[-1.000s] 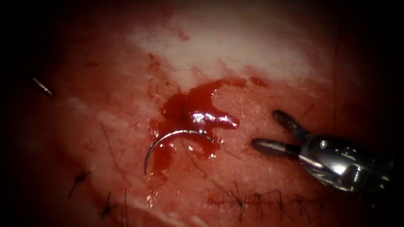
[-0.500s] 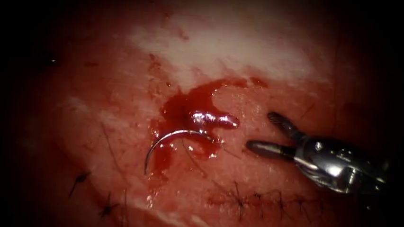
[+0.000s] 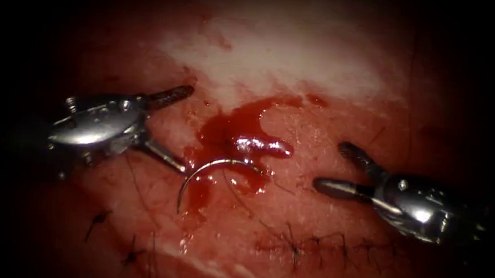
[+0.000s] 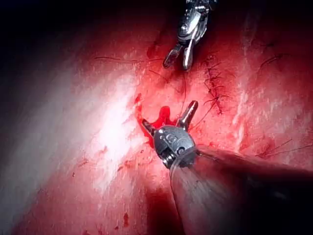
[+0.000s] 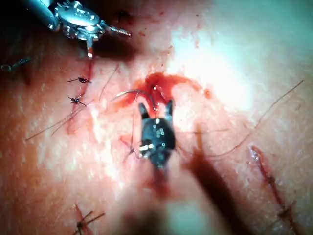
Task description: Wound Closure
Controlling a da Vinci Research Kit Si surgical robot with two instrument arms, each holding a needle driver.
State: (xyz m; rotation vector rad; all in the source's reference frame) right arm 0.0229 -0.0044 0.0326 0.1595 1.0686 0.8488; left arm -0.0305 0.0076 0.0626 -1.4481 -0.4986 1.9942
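Both my tools empty, jaws spread; needle lying free in the red fluid on the tissue.

My left tool (image 3: 178, 129) sits left of the needle (image 3: 210, 174), jaws wide apart, lower jaw tip just beside the needle's curve, holding nothing. My right tool (image 3: 338, 170) is well to the right, jaws spread too, empty. Red fluid (image 3: 230, 135) pools around the needle's upper arc. Thread (image 3: 243, 200) trails from the needle toward the stitched cut (image 3: 321, 243) at lower right of the tissue (image 3: 299, 61).
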